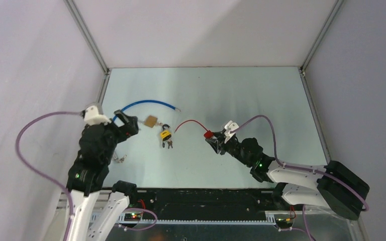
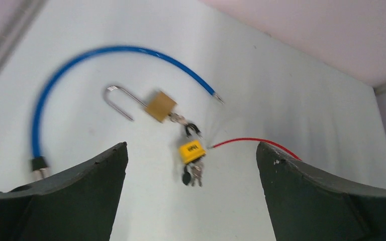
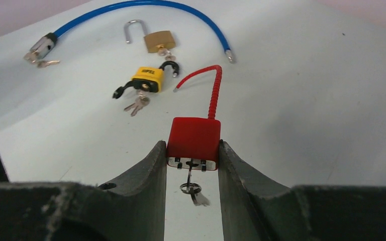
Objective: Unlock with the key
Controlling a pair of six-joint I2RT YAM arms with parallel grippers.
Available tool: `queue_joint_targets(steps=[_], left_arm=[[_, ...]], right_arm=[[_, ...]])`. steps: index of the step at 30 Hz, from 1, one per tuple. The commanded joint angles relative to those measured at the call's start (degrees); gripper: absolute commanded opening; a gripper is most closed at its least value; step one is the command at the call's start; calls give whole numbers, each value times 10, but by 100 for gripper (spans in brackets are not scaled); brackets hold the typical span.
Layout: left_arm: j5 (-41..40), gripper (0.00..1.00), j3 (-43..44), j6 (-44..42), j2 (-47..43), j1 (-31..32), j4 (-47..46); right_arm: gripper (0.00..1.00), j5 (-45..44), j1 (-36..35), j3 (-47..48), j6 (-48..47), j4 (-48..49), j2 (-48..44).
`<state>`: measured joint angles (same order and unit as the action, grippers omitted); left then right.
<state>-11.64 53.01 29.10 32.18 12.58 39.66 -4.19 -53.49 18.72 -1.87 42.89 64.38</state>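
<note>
My right gripper (image 3: 193,145) is shut on the red body of a cable lock (image 3: 193,134), held well above the table. A small key (image 3: 191,173) is stuck in the lock's underside, with its ring hanging below. The lock's red cable (image 3: 214,85) curves away with its far end free. In the top view, the right gripper (image 1: 216,141) holds this red lock (image 1: 207,134) right of centre. My left gripper (image 1: 129,123) hovers at the left, open and empty. In its wrist view the left gripper (image 2: 192,146) has wide-spread fingers that frame the padlocks below.
A yellow padlock (image 1: 165,134) with keys (image 1: 168,144) lies at mid-table, and a brass padlock (image 1: 151,121) with its shackle swung out lies beside it. A blue cable (image 1: 148,103) arcs behind them. Its lock end and keys (image 1: 122,159) lie by the left arm. Walls enclose the table.
</note>
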Motion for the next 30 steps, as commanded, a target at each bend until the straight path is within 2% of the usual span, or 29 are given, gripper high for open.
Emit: queue_joint_targets(steps=[1,6,9,11,14,16,19,21,24,26,30], left_arm=[[-121,100,-7,-74,-63,-4,26],[-139,100,-39,-74,-121,-4,26],[-143,100,-47,-78,-144,-4,25],[-144,100,-46,-82,-160,-4,25],[-138,100,-43,-89,-186,-4,28],[-138,100,-40,-92,-201,-4,30],[-140,100,-36,-97,-224,-3,33],[-143,100,-34,-98,-233,-4,33],[-145,100,-28,-95,-244,-4,37],[-146,100,-24,-93,-254,-4,37],[-149,100,-19,-96,-280,-4,38]], right_arm=[[0,-14,32,21,51,92,46],[0,-20,32,50,77,111,150],[8,-42,24,53,107,124,194],[16,-60,21,53,131,126,217],[42,-80,18,53,156,117,230],[55,-98,18,57,166,94,220],[78,-136,18,66,174,26,184],[89,-162,19,68,174,-23,147],[96,-192,24,70,173,-96,76],[97,-220,33,74,173,-194,4],[99,-290,73,102,175,-367,-181]])
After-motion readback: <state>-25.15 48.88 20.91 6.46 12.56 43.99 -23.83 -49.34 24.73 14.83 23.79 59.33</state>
